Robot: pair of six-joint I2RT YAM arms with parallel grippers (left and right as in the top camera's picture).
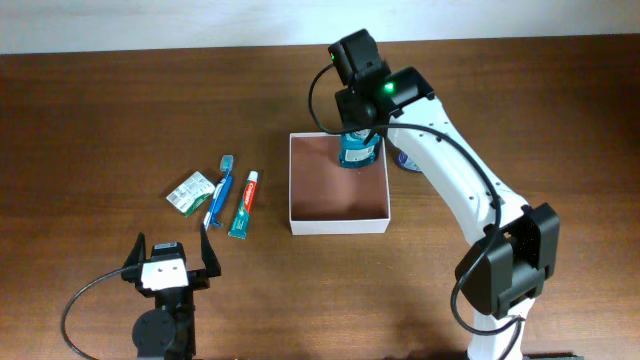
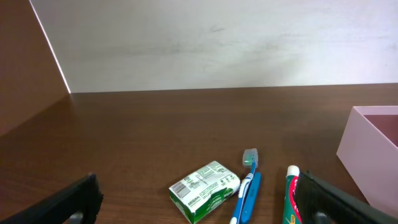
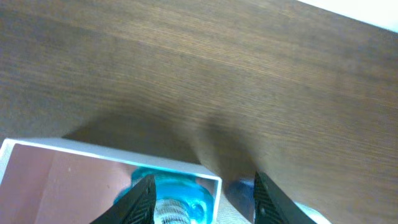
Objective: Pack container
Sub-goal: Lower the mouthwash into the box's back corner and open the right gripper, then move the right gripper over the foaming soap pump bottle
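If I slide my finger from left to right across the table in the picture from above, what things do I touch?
Green-and-white packet → blue toothbrush → toothpaste tube → container.

Our left arm (image 1: pixel 160 325) sits folded low at the near left of the overhead view, and its wrist points away from its base. Our left claw (image 1: pixel 172 243) is spread fully wide. In the left wrist view its two dark fingers (image 2: pixel 68 202) show only at the bottom corners. Our right arm (image 1: pixel 455 175) reaches far out from its base at the near right, with the white link running diagonally toward the far middle. A small green light (image 1: pixel 388 90) glows on its wrist. Our right claw (image 3: pixel 202 202) points downward, and its black fingers stand partly apart, not pressed together.
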